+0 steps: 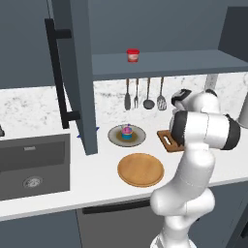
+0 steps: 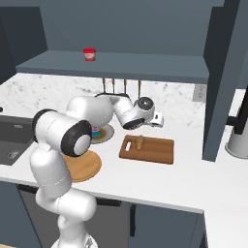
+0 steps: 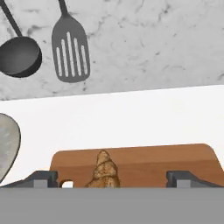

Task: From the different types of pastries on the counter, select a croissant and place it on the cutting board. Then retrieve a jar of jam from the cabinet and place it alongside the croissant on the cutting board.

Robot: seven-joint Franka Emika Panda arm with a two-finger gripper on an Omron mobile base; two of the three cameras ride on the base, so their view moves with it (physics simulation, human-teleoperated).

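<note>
Here the pincer [image 3: 112,178] hangs spread wide (gripping nothing) above the croissant [image 3: 104,171] on the cutting board [image 3: 175,159].

— Any writing you can read from where your hand is?

— None. The jar of jam [image 1: 132,55] on the cabinet [image 1: 164,63] shelf has a pale band around its middle, but I cannot make out a single letter or number on it; it is too small.

— What about things near the cutting board [image 2: 147,149]?

— The board is bare wood, with no brand or mark. The croissant [image 3: 104,172] lying on it carries nothing. The cupcake [image 1: 127,131], left of the board, has a plain blue wrapper with no print I can see.

— And behind the board?

— The marble wall and the hanging utensils [image 3: 70,46] show no labels or signs.
</note>
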